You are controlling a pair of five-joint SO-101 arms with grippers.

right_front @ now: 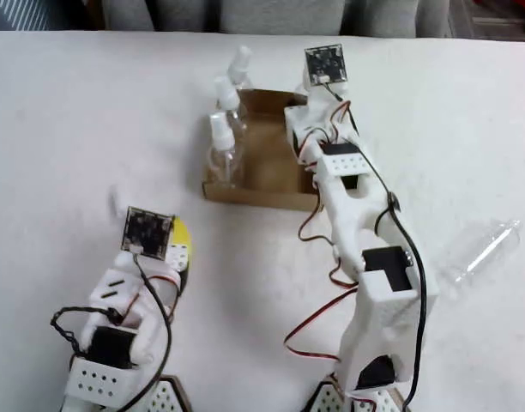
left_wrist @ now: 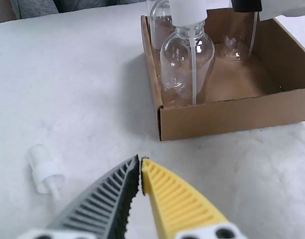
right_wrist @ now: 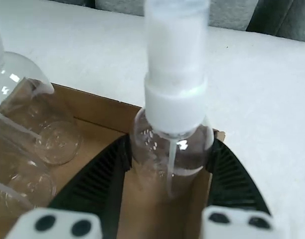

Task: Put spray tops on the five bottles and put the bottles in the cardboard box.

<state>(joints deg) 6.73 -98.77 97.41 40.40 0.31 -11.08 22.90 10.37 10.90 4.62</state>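
White plastic spray top (left_wrist: 43, 172): loose on the white worktop (right_front: 74, 112), 9 o'clock.
Left gripper (left_wrist: 140, 164): 7 o'clock; grey and yellow fingers (left_wrist: 177, 199) clenched on nothing.
Brown cardboard box (right_front: 262, 196): 12 o'clock; three clear topped bottles (right_front: 221, 153) stand along its 9 o'clock wall.
Right gripper (right_wrist: 171, 149): black fingers (right_wrist: 92, 184) grasping a fourth topped bottle (right_wrist: 172, 114) inside the box, near the 2 o'clock corner.
Clear bare bottle (right_front: 479, 251): lying at 3 o'clock.
Progress: four capped; the fifth likely needs that top, then boxing.
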